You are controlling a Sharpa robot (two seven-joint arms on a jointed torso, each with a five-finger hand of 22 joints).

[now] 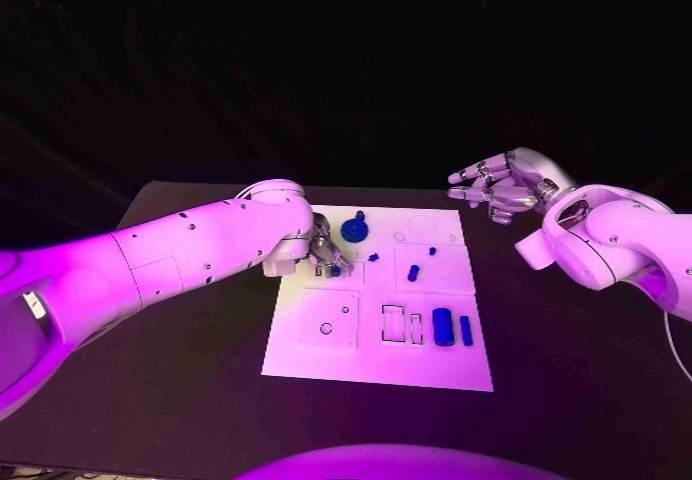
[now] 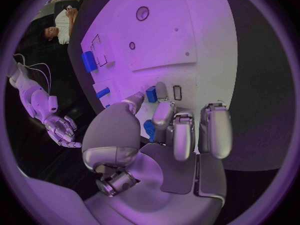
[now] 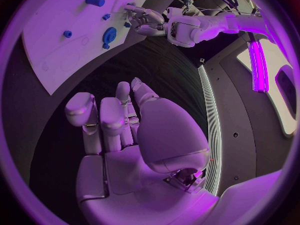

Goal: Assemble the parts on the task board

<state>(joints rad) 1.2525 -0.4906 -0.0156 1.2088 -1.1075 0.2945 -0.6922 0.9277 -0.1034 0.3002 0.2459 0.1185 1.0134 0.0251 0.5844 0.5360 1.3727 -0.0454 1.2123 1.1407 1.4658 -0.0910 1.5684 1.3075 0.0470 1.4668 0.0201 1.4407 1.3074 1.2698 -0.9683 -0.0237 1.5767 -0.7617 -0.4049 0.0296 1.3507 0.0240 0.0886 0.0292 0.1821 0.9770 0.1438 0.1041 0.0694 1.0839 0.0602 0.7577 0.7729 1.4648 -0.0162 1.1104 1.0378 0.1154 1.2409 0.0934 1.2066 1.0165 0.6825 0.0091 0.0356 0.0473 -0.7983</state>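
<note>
The white task board point(image 1: 378, 362) lies mid-table. My left hand point(image 1: 320, 254) hovers low over the board's upper left part and pinches a small blue part point(image 2: 151, 94) between thumb and a finger, beside a small slot point(image 2: 177, 92). Another blue piece point(image 2: 149, 129) shows under its fingers. A round blue part point(image 1: 355, 230) lies just beyond the hand. Small blue parts point(image 1: 413, 272) lie near the board's middle, and two blue blocks point(image 1: 443, 327) stand at its right. My right hand point(image 1: 498, 185) is raised beyond the board's far right corner, fingers apart, holding nothing.
Empty outlined slots point(image 1: 394, 323) and a small ring hole point(image 1: 326, 328) mark the board's near half. Black table point(image 1: 173, 380) surrounds the board on all sides. My left forearm point(image 1: 188, 255) crosses the table left of the board.
</note>
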